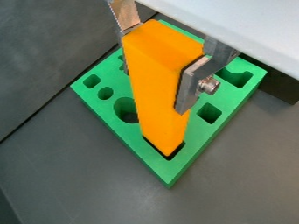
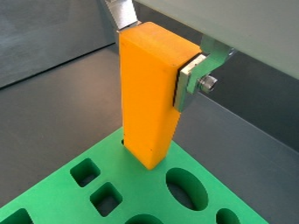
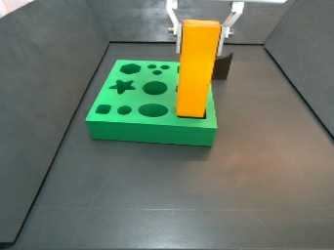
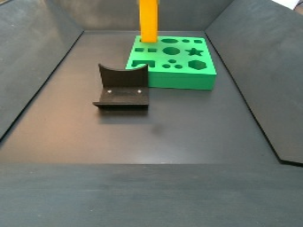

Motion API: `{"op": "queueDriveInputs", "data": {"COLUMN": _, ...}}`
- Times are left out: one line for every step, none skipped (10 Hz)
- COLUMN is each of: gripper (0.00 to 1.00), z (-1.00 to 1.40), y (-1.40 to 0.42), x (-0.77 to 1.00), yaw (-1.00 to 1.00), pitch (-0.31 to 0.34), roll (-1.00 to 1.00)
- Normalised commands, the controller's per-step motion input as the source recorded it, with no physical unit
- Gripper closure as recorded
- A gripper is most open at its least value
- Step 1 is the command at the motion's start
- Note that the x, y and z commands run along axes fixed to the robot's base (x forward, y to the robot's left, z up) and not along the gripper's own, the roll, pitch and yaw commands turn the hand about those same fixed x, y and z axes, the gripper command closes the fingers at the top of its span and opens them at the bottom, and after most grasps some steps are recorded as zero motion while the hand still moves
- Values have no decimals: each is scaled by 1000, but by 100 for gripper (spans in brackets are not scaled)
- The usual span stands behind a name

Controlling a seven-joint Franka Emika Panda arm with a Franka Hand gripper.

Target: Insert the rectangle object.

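Observation:
The rectangle object (image 3: 198, 68), a long orange bar, stands upright with its lower end in a hole at a corner of the green block (image 3: 144, 132). It shows in both wrist views (image 1: 158, 87) (image 2: 149, 96) and in a side view (image 4: 148, 22). My gripper (image 3: 202, 34) is at the bar's upper part, its silver fingers pressed on two opposite faces, as both wrist views show (image 1: 158, 66) (image 2: 156, 63). The green block (image 1: 93, 83) (image 2: 140, 179) (image 4: 178, 78) has several shaped holes. The gripper is out of frame in the side view with the fixture in front.
The dark fixture (image 4: 119, 89) stands on the floor beside the green block; in a side view it shows just behind the bar (image 3: 225, 66). Grey sloping walls (image 3: 53, 59) enclose the dark floor (image 4: 154, 151).

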Motion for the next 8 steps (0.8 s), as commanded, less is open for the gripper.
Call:
{"op": "queueDriveInputs", "data": {"gripper": 100, "z": -526, "y": -171, "x": 234, "yaw": 0, "pitch": 94, "roll": 51}}
{"op": "queueDriveInputs", "data": {"gripper": 100, "z": -543, "y": -117, "x": 260, "yaw": 0, "pitch": 107, "roll": 77}}
{"op": "queueDriveInputs", "data": {"gripper": 100, "z": -600, "y": -114, "x": 337, "yaw": 0, "pitch": 131, "roll": 137}}
{"op": "queueDriveInputs", "data": {"gripper": 100, "z": -629, "y": -80, "x": 311, "yaw": 0, "pitch": 136, "roll": 213}}
{"op": "queueDriveInputs", "data": {"gripper": 100, "z": -560, "y": -63, "x": 114, "yaw": 0, "pitch": 81, "roll": 349}}
{"op": "queueDriveInputs", "data": {"gripper": 100, "z": -346, "y": -109, "x": 0, "yaw": 51, "pitch": 0, "roll": 500}}
{"op": "queueDriveInputs", "data": {"gripper": 100, "z": -69, "y": -206, "x": -103, "yaw": 117, "pitch": 0, "roll": 500}}
{"op": "queueDriveInputs", "data": {"gripper": 100, "z": 0, "y": -257, "x": -74, "yaw": 120, "pitch": 0, "roll": 500}}
